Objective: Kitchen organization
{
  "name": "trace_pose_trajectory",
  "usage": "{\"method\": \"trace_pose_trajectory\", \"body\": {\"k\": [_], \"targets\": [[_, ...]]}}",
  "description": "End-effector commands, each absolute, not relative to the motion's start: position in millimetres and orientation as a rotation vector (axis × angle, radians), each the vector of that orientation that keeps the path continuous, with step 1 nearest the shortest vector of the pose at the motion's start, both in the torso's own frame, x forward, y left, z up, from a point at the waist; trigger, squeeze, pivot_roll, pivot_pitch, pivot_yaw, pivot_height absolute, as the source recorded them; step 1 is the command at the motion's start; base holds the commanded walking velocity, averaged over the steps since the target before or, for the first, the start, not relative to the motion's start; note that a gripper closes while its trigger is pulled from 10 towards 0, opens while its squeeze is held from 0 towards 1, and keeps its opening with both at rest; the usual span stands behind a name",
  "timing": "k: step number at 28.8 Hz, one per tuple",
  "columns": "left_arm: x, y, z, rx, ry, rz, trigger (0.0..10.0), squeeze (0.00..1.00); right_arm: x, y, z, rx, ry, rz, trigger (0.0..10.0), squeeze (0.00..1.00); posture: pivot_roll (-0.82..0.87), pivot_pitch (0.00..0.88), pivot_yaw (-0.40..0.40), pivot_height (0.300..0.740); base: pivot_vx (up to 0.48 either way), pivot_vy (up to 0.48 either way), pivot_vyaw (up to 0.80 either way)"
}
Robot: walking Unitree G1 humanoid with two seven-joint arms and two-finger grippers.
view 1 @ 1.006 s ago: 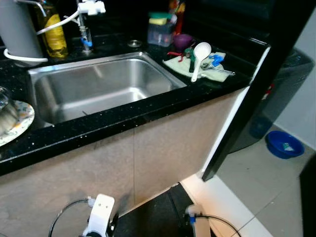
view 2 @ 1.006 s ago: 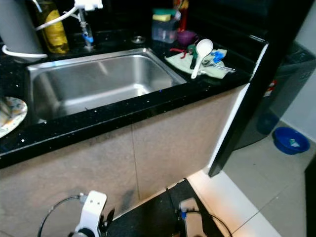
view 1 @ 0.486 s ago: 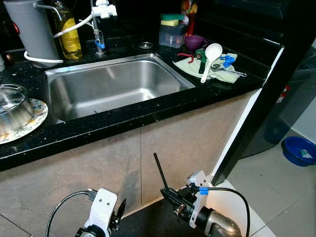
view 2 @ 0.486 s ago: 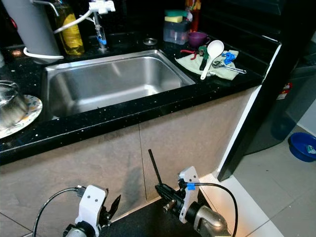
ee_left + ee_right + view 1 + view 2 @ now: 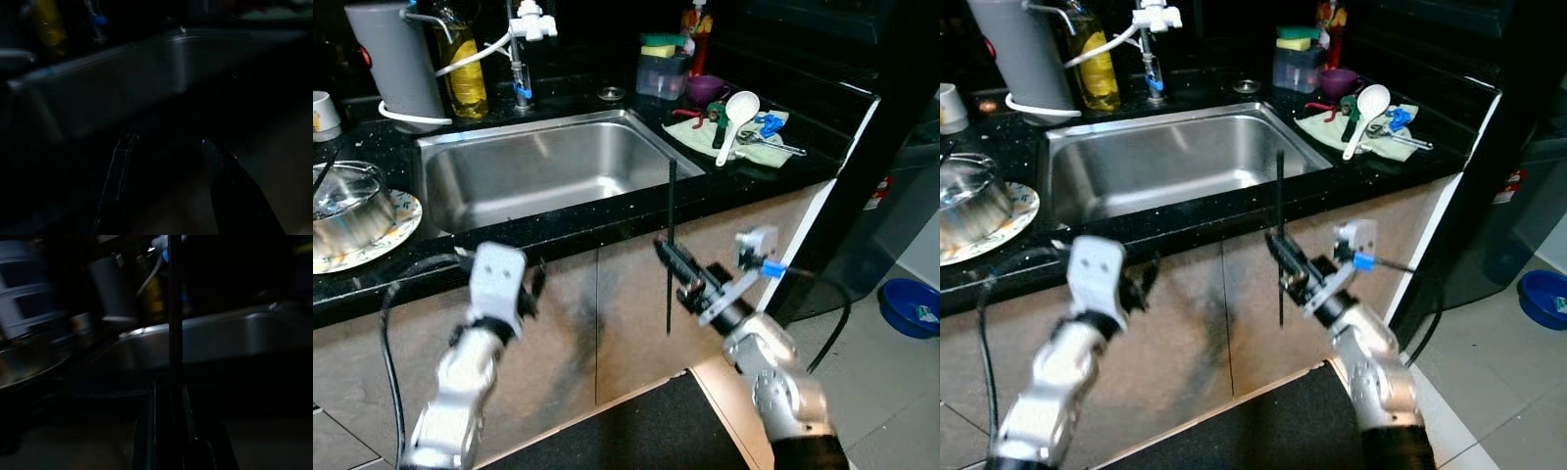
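Hands [image 5: 672, 257] raised since earlier, rod [image 5: 672, 235] upright

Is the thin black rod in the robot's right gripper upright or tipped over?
Upright: the black rod stands near vertical, clamped by the right gripper before the sink.

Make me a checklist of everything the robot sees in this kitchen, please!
Surface: black counter around a steel sink, nothing seen inside it.
Job's things: thin black stick, upright, in the right pincer.
Clutter: white spoon and tools on a cloth; metal bowl on a plate; oil bottle; grey jug.
Grippers: right pincer shut on the stick; left pincer open, before the counter.
Cables: black cable by the left arm.
Surroundings: blue bowl on the floor.
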State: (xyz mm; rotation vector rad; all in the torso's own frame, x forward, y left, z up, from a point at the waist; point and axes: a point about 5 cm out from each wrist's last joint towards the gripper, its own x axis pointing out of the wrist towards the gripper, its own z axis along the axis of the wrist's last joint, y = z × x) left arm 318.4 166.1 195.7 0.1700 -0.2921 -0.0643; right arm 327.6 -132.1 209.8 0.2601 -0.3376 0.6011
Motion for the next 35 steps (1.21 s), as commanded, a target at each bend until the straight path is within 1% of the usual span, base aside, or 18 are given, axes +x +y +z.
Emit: {"method": "trace_pose_trajectory", "body": {"k": [1,5,8,9,11,12,15,26,35], "targets": [[320,173,200,0.195,-0.271,-0.037,10.0,0.0,328,-134,225,0.219,-0.396,0.554,10.0,0.0,-0.06,0.142,-0.032,0.74,0.0,0.0,0.0],[324,174,213,0.194,-0.301,-0.022,10.0,0.0,329,-134,240,0.207,-0.437,0.532,10.0,0.0,-0.06,0.147,-0.031,0.74,0.0,0.0,0.0],[328,174,234,0.198,-0.34,-0.017,10.0,0.0,331,-136,258,0.2,-0.47,0.496,10.0,0.0,-0.06,0.148,-0.031,0.74,0.0,0.0,0.0],[331,173,244,0.207,-0.347,-0.024,10.0,0.0,334,-137,266,0.189,-0.468,0.473,10.0,0.0,-0.06,0.148,-0.031,0.74,0.0,0.0,0.0],[331,173,244,0.207,-0.347,-0.024,10.0,0.0,334,-137,266,0.189,-0.468,0.473,10.0,0.0,-0.06,0.148,-0.031,0.74,0.0,0.0,0.0],[334,170,261,0.221,-0.368,-0.05,10.0,0.0,337,-137,277,0.175,-0.466,0.447,10.0,0.0,-0.06,0.148,-0.031,0.74,0.0,0.0,0.0],[335,169,268,0.218,-0.383,-0.056,10.0,0.0,338,-136,283,0.171,-0.475,0.448,10.0,0.0,-0.06,0.145,-0.03,0.74,0.0,0.0,0.0],[335,169,273,0.215,-0.381,-0.058,10.0,0.0,337,-126,302,0.209,-0.523,0.463,10.0,0.0,-0.06,0.146,-0.03,0.74,0.0,0.0,0.0],[334,172,276,0.196,-0.378,-0.055,10.0,0.0,337,-120,300,0.206,-0.507,0.481,10.0,0.0,-0.06,0.146,-0.03,0.74,0.281,0.0,0.0]]}}
